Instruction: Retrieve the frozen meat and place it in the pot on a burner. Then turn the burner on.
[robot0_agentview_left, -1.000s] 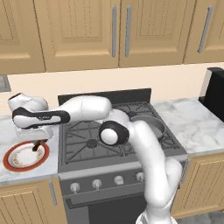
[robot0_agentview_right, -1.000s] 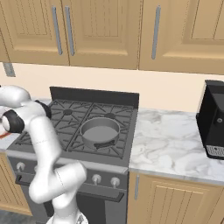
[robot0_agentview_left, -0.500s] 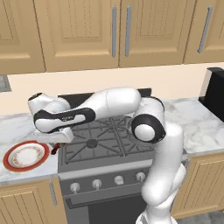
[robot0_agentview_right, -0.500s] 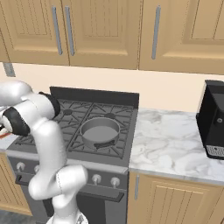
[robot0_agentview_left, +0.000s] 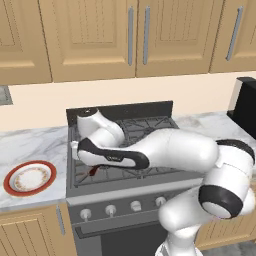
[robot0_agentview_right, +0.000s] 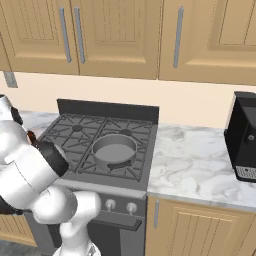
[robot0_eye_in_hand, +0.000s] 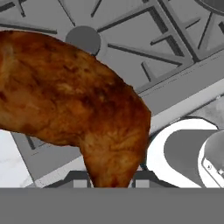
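The frozen meat (robot0_eye_in_hand: 74, 100), a reddish-brown drumstick, hangs close before the hand camera with my gripper (robot0_eye_in_hand: 111, 181) shut on its narrow end. In the left base view the gripper (robot0_agentview_left: 90, 167) holds the meat (robot0_agentview_left: 93, 173) just above the front left corner of the stove (robot0_agentview_left: 120, 177). The shallow grey pot (robot0_agentview_right: 115, 150) sits on the stove's front right burner, well to the right of the gripper. My arm hides it in the left base view. Below the meat lies a grate and a burner cap (robot0_eye_in_hand: 83, 39).
A red-rimmed white plate (robot0_agentview_left: 30, 177) lies bare on the left counter. Stove knobs (robot0_agentview_left: 135, 205) line the front panel. A black coffee machine (robot0_agentview_right: 245, 137) stands on the right marble counter (robot0_agentview_right: 195, 160). Wooden cabinets hang above.
The arm has swung right, carrying the meat from over the plate to above the stove's front left corner. The grip has stayed shut.
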